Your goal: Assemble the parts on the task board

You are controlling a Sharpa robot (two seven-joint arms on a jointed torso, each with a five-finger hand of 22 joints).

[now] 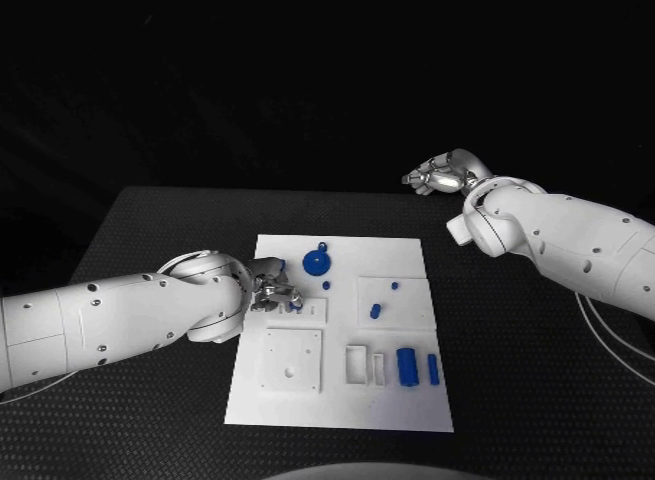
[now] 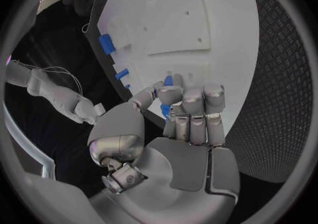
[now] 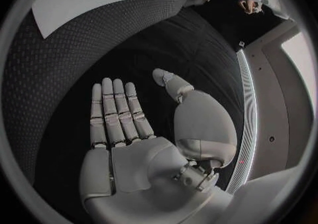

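- Across the middle of the black textured table (image 1: 154, 215) lies the white rectangular task board (image 1: 342, 400), its long sides running from the far edge toward the near edge.
- From the table's left side the left white arm reaches onto the board's left edge; its silver left hand (image 1: 274, 292) has the fingers curled in, and the left wrist view shows a small blue part (image 2: 167, 81) pinched between the thumb and the fingertips (image 2: 171, 94).
- Over the table's far right corner hangs the silver right hand (image 1: 443, 175), well apart from the board; in the right wrist view its fingers (image 3: 114, 110) lie straight and side by side, thumb spread away, with nothing in the palm.
- Near the board's far edge lies a round blue disc with a small loop (image 1: 316, 262).
- Close to the board's near right corner stand a thick blue cylinder (image 1: 407, 365) and, just beside it toward the right edge, a thinner blue pin (image 1: 432, 369).
- Toward the board's right side sits a small blue peg (image 1: 375, 311) on a raised white square, with a tinier blue dot (image 1: 395, 286) beyond it.
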